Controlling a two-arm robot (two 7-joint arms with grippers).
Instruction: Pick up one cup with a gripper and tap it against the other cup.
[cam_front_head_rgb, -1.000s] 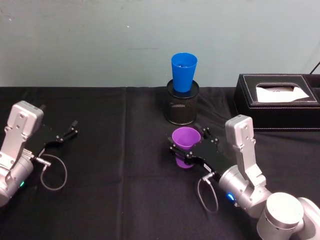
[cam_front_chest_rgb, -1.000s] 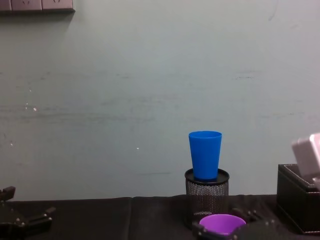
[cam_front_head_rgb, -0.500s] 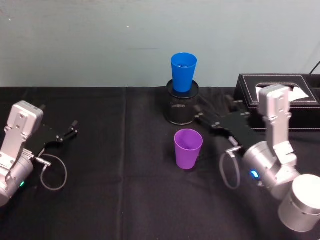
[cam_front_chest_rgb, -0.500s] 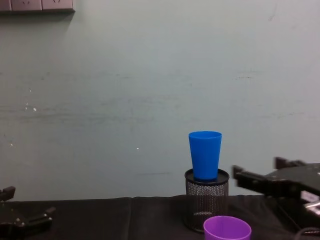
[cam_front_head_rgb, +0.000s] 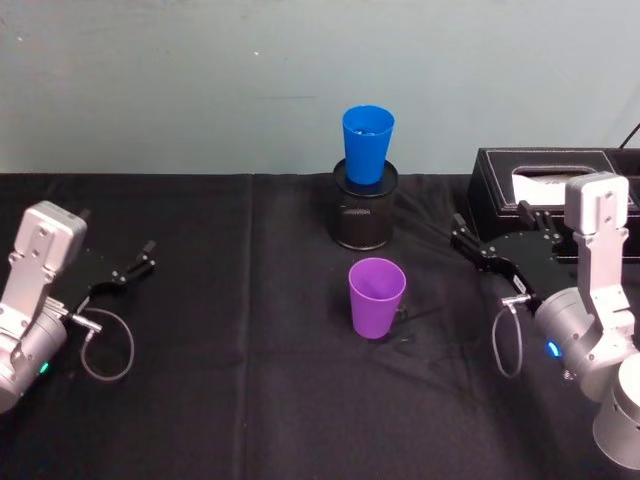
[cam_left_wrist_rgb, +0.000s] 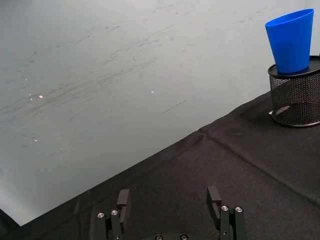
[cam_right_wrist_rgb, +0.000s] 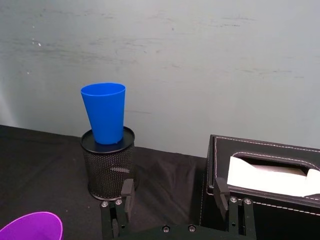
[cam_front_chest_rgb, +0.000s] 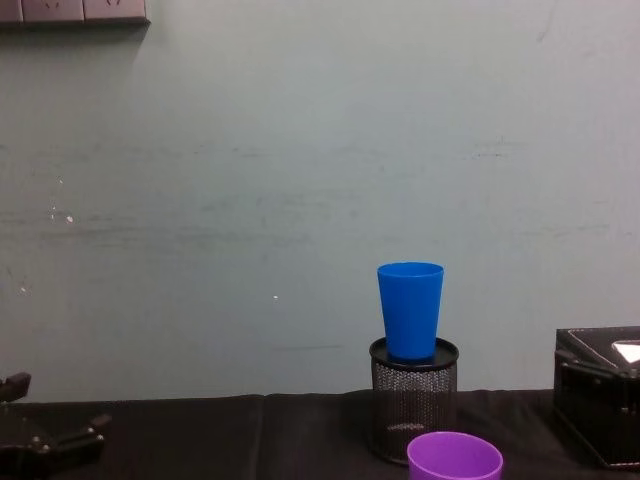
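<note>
The purple cup (cam_front_head_rgb: 377, 297) stands upright and alone on the black tablecloth, in front of the black mesh holder (cam_front_head_rgb: 365, 215); its rim also shows in the chest view (cam_front_chest_rgb: 454, 457) and the right wrist view (cam_right_wrist_rgb: 32, 227). The blue cup (cam_front_head_rgb: 367, 144) stands on top of the holder. My right gripper (cam_front_head_rgb: 490, 227) is open and holds nothing, well to the right of the purple cup and close to the tissue box; its fingers (cam_right_wrist_rgb: 127, 192) point toward the holder. My left gripper (cam_front_head_rgb: 118, 234) rests open at the far left, its open fingers (cam_left_wrist_rgb: 214, 198) facing the wall.
A black leather tissue box (cam_front_head_rgb: 555, 200) with a white tissue stands at the back right, just behind the right gripper. A wall closes off the table's far edge. Bare black cloth (cam_front_head_rgb: 240, 330) lies between the left arm and the cups.
The right gripper let go of the purple cup and pulled away to the right, toward the tissue box. The cup now stands free on the table. The left arm has not moved.
</note>
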